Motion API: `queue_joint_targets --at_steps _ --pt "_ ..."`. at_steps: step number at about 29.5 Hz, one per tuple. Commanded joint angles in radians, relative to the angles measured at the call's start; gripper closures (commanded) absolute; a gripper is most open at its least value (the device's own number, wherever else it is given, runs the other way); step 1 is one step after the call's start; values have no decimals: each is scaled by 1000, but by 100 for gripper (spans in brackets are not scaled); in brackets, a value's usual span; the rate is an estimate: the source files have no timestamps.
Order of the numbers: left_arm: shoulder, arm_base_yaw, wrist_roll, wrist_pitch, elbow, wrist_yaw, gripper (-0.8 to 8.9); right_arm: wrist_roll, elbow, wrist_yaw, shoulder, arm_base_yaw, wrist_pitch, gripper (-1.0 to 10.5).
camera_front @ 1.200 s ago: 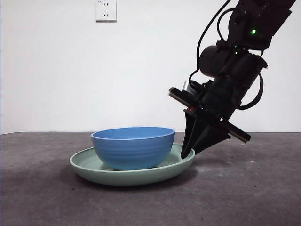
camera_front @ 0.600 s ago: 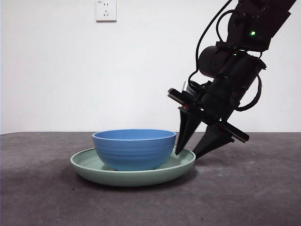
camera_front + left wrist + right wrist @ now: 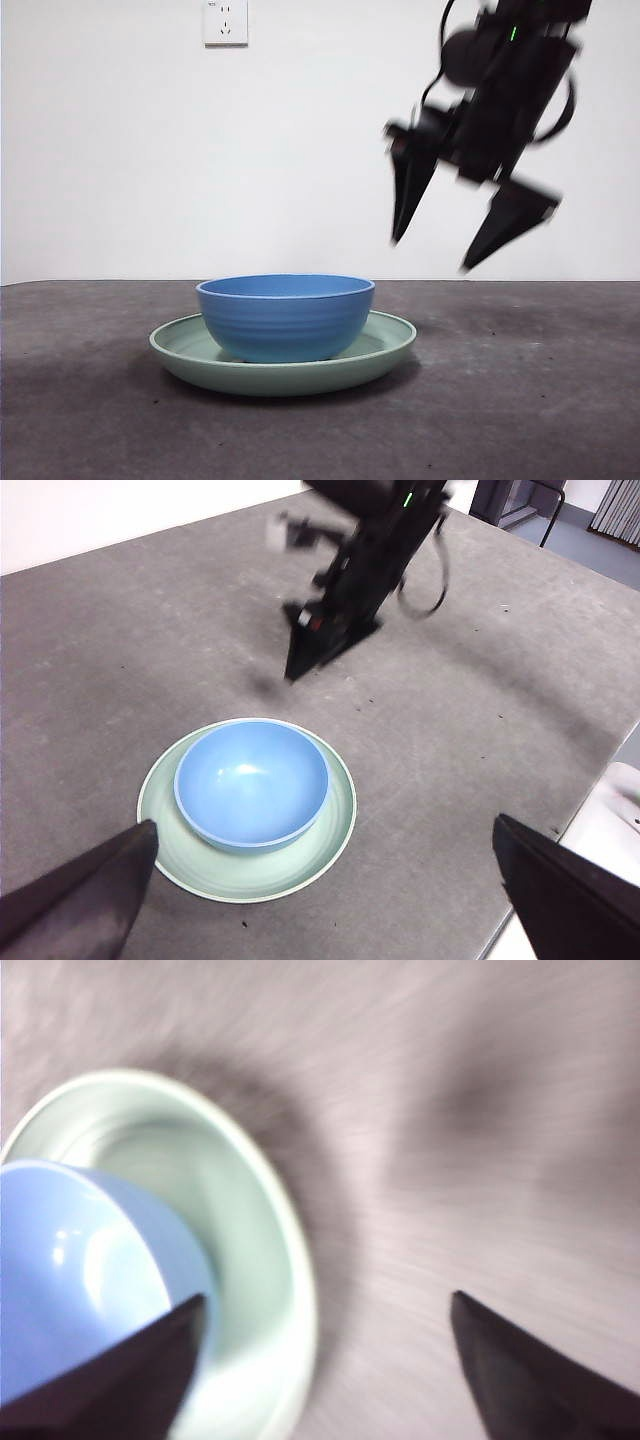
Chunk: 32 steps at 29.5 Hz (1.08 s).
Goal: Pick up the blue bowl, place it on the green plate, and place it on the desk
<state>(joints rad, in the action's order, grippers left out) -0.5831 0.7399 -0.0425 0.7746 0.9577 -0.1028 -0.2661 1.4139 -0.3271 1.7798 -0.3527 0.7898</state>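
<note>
The blue bowl (image 3: 285, 315) sits upright inside the green plate (image 3: 385, 352), which rests flat on the dark desk (image 3: 520, 400). My right gripper (image 3: 430, 256) is open and empty, hanging in the air above and to the right of the plate's rim, blurred by motion. In the right wrist view its own jaws (image 3: 328, 1298) are spread, with the bowl (image 3: 60, 1270) and plate (image 3: 255, 1230) off to one side below. My left gripper (image 3: 323, 825) is open and empty, high above the bowl (image 3: 250, 780) and plate (image 3: 338, 815). That view also shows the right gripper (image 3: 300, 665) beyond the plate.
A white wall with a socket (image 3: 225, 20) stands behind the desk. In the left wrist view the desk's edge runs beside a white object (image 3: 610, 825), and furniture legs (image 3: 520, 505) show past the far corner.
My right gripper let go of the plate's rim, opened its jaws and rose well above the desk. The bowl and plate settled flat and stayed in place.
</note>
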Motion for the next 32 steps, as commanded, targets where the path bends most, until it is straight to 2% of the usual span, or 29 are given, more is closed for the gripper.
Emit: queue_joint_targets --at_steps 1,7,11,21,27,32 --pt "-5 6 -2 -12 10 6 191 50 30 59 -62 -7 58 456" --pt "-5 6 -2 -10 10 6 191 71 30 161 -230 -32 151 445" --pt "-5 6 -2 -11 10 6 191 75 29 229 -334 -66 225 342" --pt "-5 6 -2 -12 10 6 191 77 -30 252 -605 -190 340 341" --pt "-5 6 -2 -12 10 6 191 66 -174 253 -783 -280 340 341" --pt "-5 6 -3 -11 10 6 191 64 -319 252 -893 -305 339 341"
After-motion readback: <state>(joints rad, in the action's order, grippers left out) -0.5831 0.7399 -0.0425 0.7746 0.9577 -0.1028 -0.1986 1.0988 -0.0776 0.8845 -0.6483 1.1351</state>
